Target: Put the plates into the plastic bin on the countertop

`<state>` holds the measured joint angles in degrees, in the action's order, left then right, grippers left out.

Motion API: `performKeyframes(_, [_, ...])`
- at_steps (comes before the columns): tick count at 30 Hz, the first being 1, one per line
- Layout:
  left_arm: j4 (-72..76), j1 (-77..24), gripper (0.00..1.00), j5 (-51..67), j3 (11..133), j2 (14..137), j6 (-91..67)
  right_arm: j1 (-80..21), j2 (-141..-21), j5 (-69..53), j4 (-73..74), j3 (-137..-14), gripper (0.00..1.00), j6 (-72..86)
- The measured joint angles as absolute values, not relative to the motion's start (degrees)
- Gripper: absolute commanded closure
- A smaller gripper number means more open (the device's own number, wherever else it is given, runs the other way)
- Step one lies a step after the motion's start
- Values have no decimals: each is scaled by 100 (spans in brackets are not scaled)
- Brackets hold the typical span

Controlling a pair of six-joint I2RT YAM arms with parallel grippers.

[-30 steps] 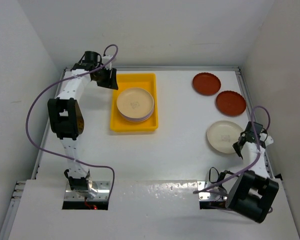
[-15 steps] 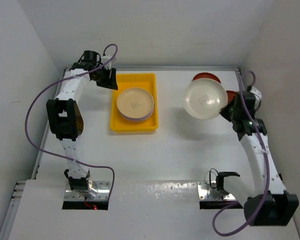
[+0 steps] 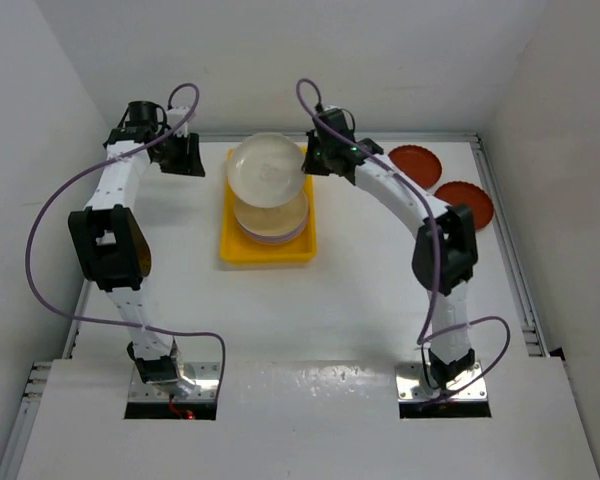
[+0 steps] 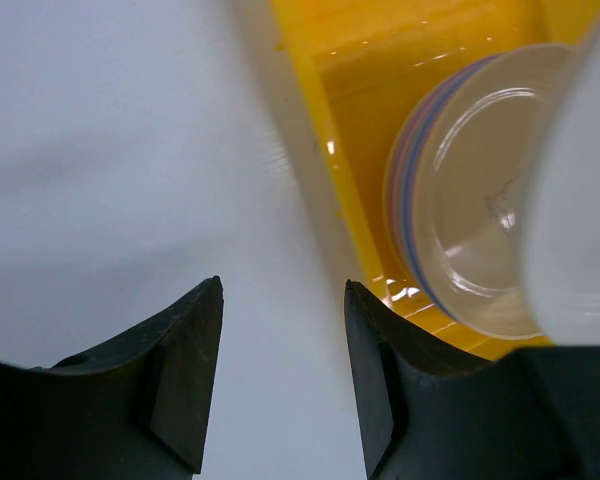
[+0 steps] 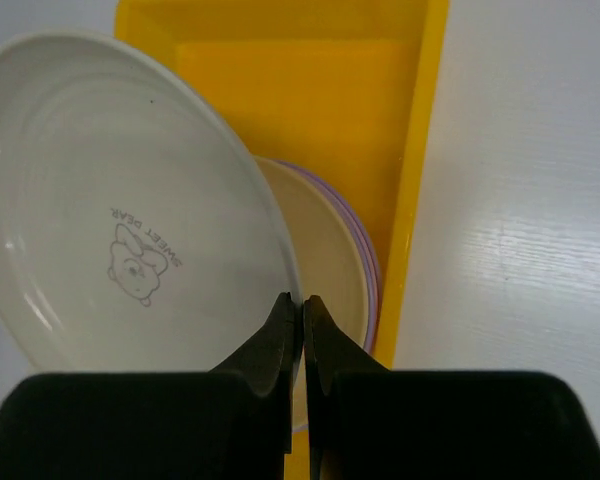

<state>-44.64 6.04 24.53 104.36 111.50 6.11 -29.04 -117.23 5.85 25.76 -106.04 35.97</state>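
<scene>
My right gripper (image 3: 310, 160) is shut on the rim of a cream plate (image 3: 267, 171) and holds it above the yellow plastic bin (image 3: 268, 250). In the right wrist view the gripper (image 5: 301, 300) pinches the plate's edge (image 5: 120, 250) over the bin (image 5: 415, 190). A stack of plates (image 3: 272, 225) lies in the bin, cream on top with lilac and blue rims showing (image 4: 460, 200). My left gripper (image 3: 183, 157) is open and empty left of the bin, over the white countertop (image 4: 100, 150). Two dark red-brown plates (image 3: 412, 165) (image 3: 463, 205) lie at the back right.
White walls close in the table at the back and both sides. Metal rails (image 3: 500, 230) run along the table's edges. The right arm (image 3: 420, 210) arches over the middle right of the table.
My right gripper has lifted the cream plate from the right of the table and carried it left to above the bin. My left gripper has drawn back a little to the left.
</scene>
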Motion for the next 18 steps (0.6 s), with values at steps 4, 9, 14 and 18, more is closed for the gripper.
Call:
performKeyframes(4, [-4480, 801, 46, 2383, 10355, 11150, 626, -3006, -12442, 515, 2753, -10881, 100, 3450])
performKeyframes(9, [-4488, 823, 46, 2364, 10339, 11150, 646, -3006, -12776, 462, 3022, -10866, 100, 3367])
performKeyframes(14, [-4491, 825, 46, 2368, 10339, 11150, 661, -3009, -12776, 464, 2963, -10731, 84, 3341])
performKeyframes(18, [-4493, 823, 46, 2368, 10339, 11150, 663, -3020, -12776, 508, 3048, -10661, 55, 3264])
